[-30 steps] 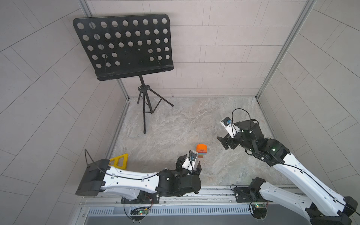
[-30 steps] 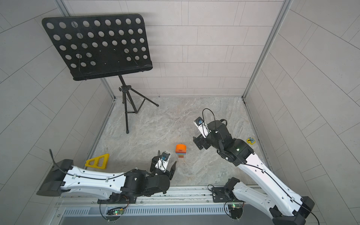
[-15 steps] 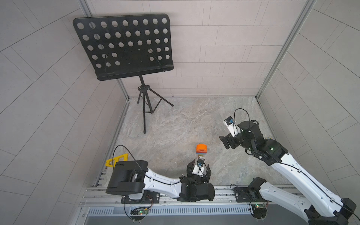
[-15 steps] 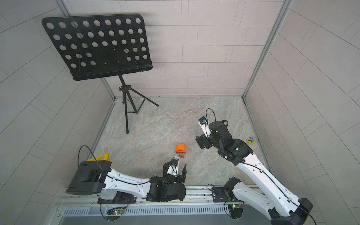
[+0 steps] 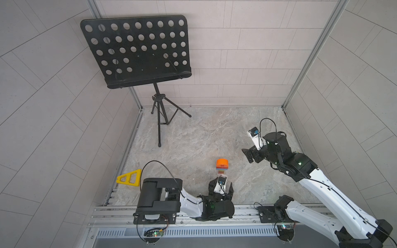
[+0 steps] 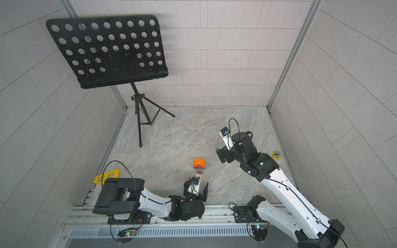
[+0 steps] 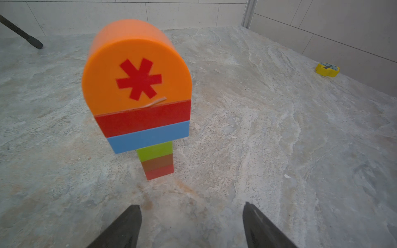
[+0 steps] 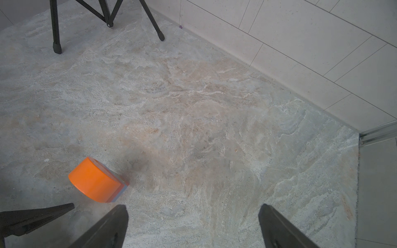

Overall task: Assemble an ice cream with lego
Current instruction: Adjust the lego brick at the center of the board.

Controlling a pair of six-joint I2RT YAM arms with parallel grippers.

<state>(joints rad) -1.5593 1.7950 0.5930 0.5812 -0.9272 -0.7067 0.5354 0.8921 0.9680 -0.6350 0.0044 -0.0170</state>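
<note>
And there we have it, the ice cream (image 7: 137, 96) stands upright on its own on the counter (image 5: 193, 139). We see it in both top views (image 5: 222, 166) (image 6: 199, 165), near the front edge and roughly midway between the two arms.

From the left wrist view we read the stack from the top. First comes the orange dome (image 7: 137, 64) with its red asterisk facing us. Under it sits a wide red brick (image 7: 142, 118), then a wide blue brick (image 7: 148, 135). The narrow stem (image 7: 158, 161) runs green, brown-orange and red, with the red end down on the counter. Nothing touches it.

The left tool (image 7: 190, 206) sits low, just in front of the stem's foot, clear of it. Its jaws are spread and there is nothing between them. In both top views (image 5: 221, 182) (image 6: 196, 184) it points straight at the stack from the front rail.

The right tool (image 8: 193, 206) is spread wide too, with only bare counter between its fingers. We find it raised, off to the stack's right (image 5: 250, 154) (image 6: 222, 155), well apart from it. Its wrist view catches the dome from behind (image 8: 96, 182).

Further out, a yellow triangular frame (image 5: 129, 178) lies at the counter's left edge. A small yellow piece (image 6: 276, 155) with a blue mark lies near the right wall. A black music stand (image 5: 137, 49) rises over the far left corner.
</note>
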